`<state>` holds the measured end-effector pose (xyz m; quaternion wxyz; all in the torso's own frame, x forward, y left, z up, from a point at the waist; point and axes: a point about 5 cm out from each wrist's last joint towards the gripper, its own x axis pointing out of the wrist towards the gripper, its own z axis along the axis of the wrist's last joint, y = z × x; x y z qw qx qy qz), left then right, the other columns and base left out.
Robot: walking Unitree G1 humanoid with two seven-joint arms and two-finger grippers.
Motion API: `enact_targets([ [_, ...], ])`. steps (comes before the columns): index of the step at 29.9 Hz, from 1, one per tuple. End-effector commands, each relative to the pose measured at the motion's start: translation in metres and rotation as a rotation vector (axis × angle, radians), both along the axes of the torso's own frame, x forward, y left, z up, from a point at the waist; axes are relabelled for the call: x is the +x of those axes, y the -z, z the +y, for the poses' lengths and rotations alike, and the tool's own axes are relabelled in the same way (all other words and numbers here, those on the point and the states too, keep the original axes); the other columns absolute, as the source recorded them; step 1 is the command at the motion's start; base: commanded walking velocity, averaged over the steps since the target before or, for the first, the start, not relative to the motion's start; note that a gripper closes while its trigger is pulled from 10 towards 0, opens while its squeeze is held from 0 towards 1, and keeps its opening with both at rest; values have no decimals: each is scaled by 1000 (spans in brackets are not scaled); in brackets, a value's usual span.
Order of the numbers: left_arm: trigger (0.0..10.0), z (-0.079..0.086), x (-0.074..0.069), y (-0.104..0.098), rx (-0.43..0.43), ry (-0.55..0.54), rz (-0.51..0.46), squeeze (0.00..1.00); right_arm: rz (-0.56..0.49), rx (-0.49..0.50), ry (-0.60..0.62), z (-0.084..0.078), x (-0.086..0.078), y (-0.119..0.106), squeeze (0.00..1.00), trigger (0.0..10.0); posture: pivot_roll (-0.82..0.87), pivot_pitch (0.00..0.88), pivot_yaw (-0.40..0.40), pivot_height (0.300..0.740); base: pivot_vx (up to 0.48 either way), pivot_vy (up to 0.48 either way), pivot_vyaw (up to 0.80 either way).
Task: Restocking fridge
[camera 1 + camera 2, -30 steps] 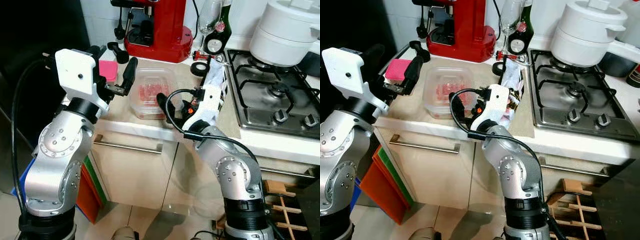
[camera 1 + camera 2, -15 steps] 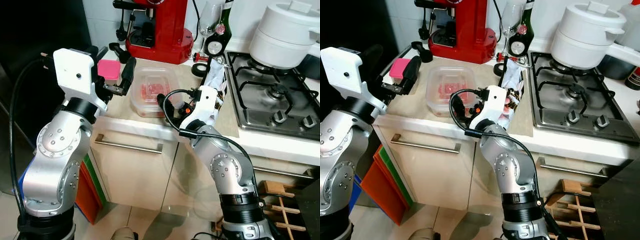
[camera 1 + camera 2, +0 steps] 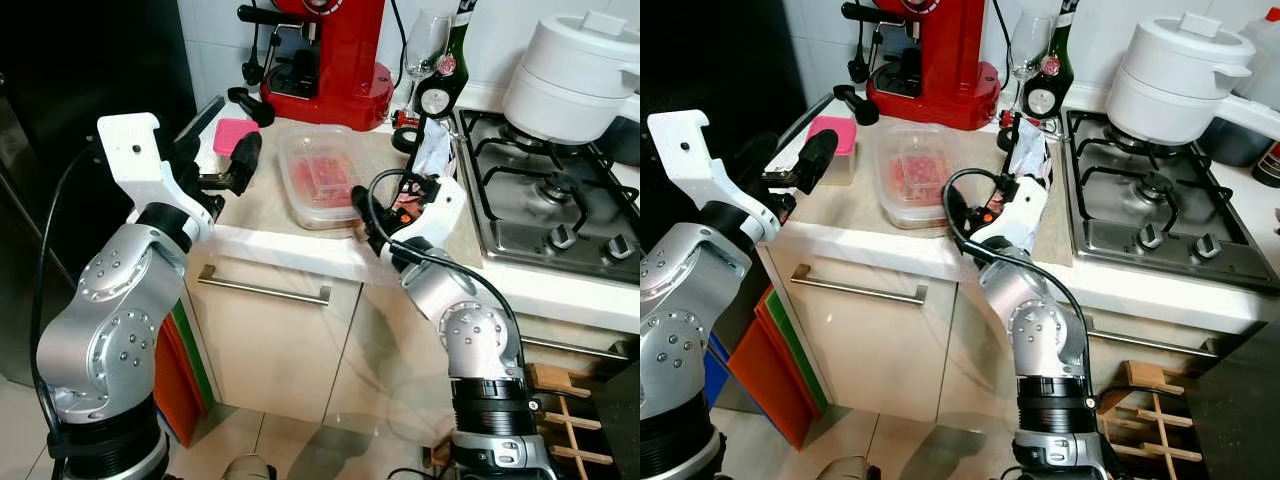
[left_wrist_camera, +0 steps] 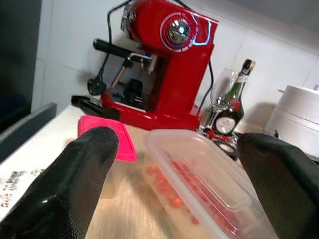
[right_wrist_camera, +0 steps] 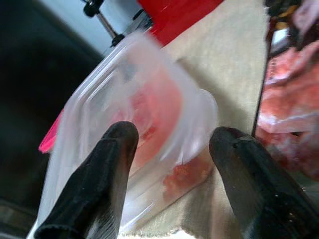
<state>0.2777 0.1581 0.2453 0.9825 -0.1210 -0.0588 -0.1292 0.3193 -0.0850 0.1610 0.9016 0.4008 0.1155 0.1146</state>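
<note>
Your right gripper [image 5: 169, 174] is spread at the near right corner of the clear container [image 3: 322, 176] on the counter [image 3: 262, 205]; your left gripper [image 4: 174, 179], spread too, hovers left of it.

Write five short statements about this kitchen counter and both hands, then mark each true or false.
1. The clear plastic container of red food sits on the beige worktop. True.
2. The left hand is shut on it. False: open, short of it.
3. The right hand points at the container, fingers apart. True.
4. The red espresso machine stands on the steel gas hob. False: it stands on the worktop.
5. The white lidded pot lies on the floor. False: on a burner.
</note>
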Motion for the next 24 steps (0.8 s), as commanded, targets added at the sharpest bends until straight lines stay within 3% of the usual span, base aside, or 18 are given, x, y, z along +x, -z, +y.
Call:
enact_targets([
  [1,10000,-4,1,-3,2,17,6,0,71,133,-28,31,-1,-2,0,0,171,6,-24,711,0,0,0],
  [10,10000,-5,1,-4,-5,30,19,0,-30,219,12,18,6,-27,0,0,166,11,-25,711,0,0,0],
  [17,10000,-5,2,-6,9,33,9,0,-142,156,147,-8,16,-43,0,0,164,7,-24,711,0,0,0],
  [24,10000,-7,2,-6,12,37,6,0,-195,88,149,-11,18,-48,0,0,162,7,-27,711,0,0,0],
])
